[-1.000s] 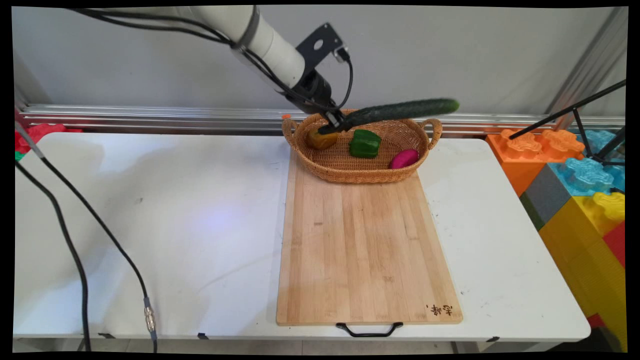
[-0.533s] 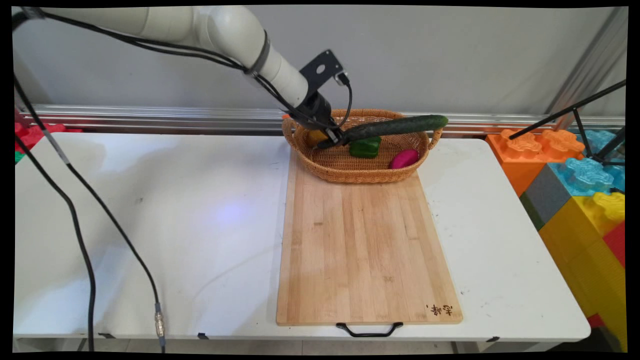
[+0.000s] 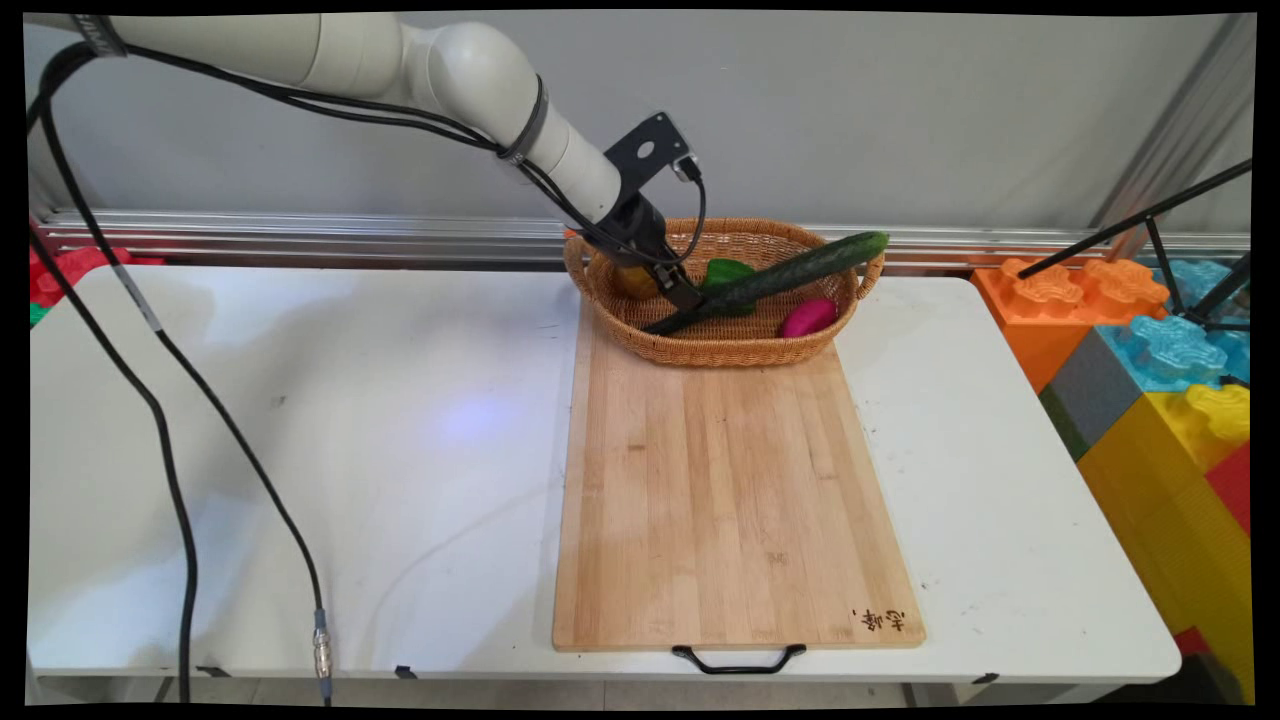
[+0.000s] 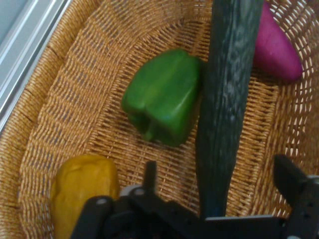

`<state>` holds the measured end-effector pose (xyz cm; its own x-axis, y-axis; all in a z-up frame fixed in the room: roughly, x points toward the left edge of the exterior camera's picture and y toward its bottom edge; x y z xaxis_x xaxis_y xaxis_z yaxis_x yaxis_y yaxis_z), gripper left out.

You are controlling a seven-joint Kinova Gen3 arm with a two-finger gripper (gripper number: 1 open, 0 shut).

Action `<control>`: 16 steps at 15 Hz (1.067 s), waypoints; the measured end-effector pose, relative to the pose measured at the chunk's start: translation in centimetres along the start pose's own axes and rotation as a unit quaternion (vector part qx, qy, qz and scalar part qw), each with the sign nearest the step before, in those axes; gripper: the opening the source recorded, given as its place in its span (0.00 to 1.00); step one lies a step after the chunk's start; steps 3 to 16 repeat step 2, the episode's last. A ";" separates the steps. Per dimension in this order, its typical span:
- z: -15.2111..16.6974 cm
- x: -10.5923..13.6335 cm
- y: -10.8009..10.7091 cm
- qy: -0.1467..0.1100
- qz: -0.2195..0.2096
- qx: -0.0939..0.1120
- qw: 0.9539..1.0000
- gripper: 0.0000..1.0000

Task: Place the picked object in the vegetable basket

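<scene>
Nearest you, the cutting board lies on the white worktop with its black handle at the near edge; neither has shifted since the earlier frames. At the board's far end sits the wicker basket, also where it was.

What has changed is the cucumber and the gripper. A second ago you had the cucumber raised nearly level above the basket, its free end reaching out past the right handle. Half a second ago it was lower, its tip just above that handle. Now it slants: the gripper end is down inside the basket near the floor, and the far tip rests at the right rim by the handle. The gripper has come down into the basket with it.

In the hand view, the jaws stand well apart, with the cucumber running up between them and touching neither finger that you can see, so they have hold of nothing. The green pepper lies just left of the cucumber, touching it. The yellow pepper sits beside the left finger, and the magenta piece lies beyond the cucumber.

Past the basket run the metal rail and the grey wall. Coloured blocks stand off the worktop's right.
</scene>
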<state>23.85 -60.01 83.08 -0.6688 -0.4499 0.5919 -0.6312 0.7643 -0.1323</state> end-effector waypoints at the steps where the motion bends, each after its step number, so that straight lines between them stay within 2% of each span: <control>1: -0.1 0.0 -0.1 -0.001 0.000 0.000 1.000 1.00; 16: -0.2 0.0 -0.2 -0.002 0.000 0.000 1.000 1.00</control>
